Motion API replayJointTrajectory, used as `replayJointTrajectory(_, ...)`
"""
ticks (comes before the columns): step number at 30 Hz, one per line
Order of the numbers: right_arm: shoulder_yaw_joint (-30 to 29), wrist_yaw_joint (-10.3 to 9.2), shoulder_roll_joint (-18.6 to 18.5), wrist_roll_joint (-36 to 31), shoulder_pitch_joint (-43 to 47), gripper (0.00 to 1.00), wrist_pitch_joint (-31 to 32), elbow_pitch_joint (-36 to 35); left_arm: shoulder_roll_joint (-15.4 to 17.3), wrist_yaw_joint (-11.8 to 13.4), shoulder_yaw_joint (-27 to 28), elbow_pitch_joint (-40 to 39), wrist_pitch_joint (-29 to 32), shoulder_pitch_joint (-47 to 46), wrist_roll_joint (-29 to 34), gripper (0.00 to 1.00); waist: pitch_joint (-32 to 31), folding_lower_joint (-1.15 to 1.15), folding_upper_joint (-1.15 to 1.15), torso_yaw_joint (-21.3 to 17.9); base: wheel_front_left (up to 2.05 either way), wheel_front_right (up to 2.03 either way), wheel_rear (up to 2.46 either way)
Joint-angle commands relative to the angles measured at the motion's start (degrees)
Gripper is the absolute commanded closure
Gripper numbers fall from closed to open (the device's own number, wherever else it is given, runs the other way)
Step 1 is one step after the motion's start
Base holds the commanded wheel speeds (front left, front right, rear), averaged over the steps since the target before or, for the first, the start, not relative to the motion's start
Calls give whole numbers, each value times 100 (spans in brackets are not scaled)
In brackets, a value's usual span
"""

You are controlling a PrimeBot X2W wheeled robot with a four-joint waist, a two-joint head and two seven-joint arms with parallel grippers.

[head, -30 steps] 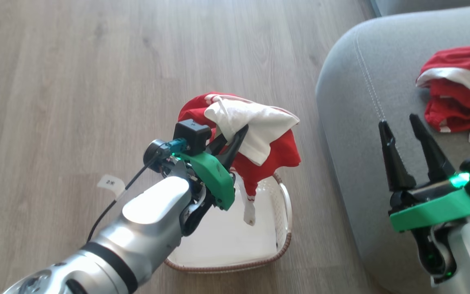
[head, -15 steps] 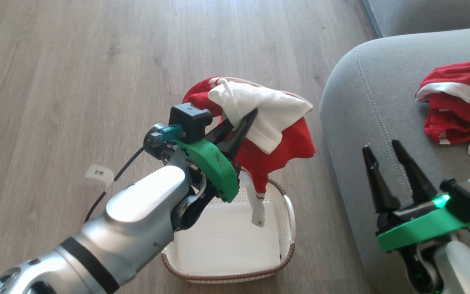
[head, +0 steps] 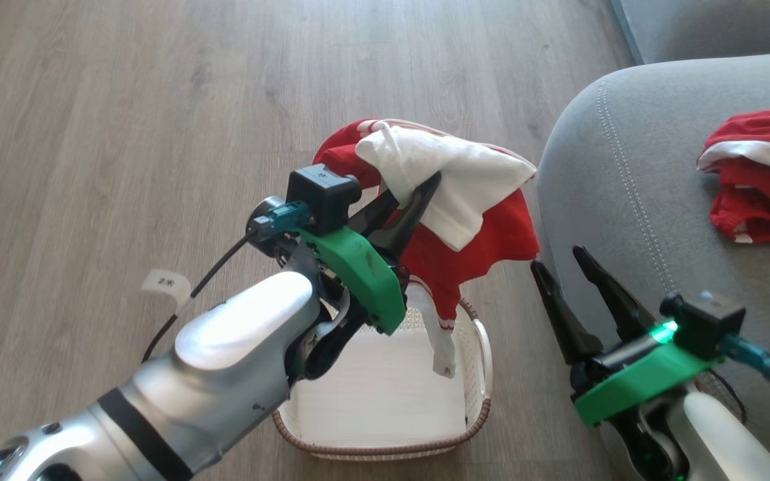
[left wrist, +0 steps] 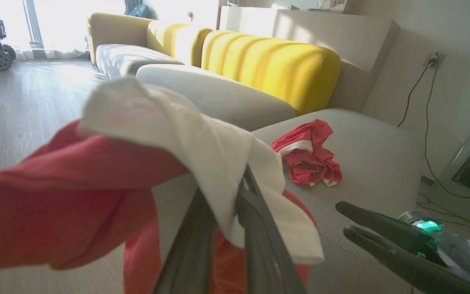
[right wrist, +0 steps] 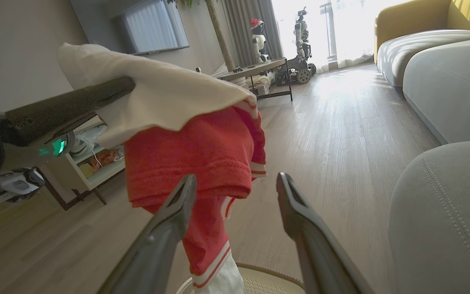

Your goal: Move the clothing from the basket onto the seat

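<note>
My left gripper [head: 412, 194] is shut on a red and white garment [head: 485, 227], held up above the cream basket [head: 485, 407]. A striped end hangs down into the basket, whose floor looks bare. In the left wrist view the garment [left wrist: 137, 163] drapes over my closed fingers [left wrist: 259, 228]. My right gripper [head: 557, 259] is open and holds nothing, just right of the hanging cloth and at the left edge of the grey seat [head: 625, 200]. In the right wrist view the red cloth [right wrist: 202, 155] hangs just beyond my parted fingertips [right wrist: 190, 181]. A second red garment [head: 759, 180] lies crumpled on the seat.
The basket stands on a wooden floor [head: 124, 133] close to the seat's left side. Yellow sofa backs [left wrist: 267, 61] and another grey cushion [left wrist: 218, 94] lie beyond the seat. A low table [right wrist: 255, 69] and a shelf [right wrist: 96, 167] stand farther off.
My left gripper has carried the garment higher. My right gripper has swung left off the seat toward the hanging cloth. The head camera has shifted.
</note>
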Motion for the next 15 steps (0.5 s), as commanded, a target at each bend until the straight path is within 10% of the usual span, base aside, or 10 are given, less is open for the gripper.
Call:
replayJointTrajectory(1, 118, -2, -99, 89, -288, 0, -29, -150, 100, 6, 208, -155, -1, -368, 12, 100, 3, 0, 0, 15, 0, 0, 0)
replayJointTrajectory(15, 1173, -2, -447, 2420, -1112, 0, -29, 535, -61, -67, 108, -156, 31, -433, 11, 100, 32, 0, 0, 230, 0, 0, 0)
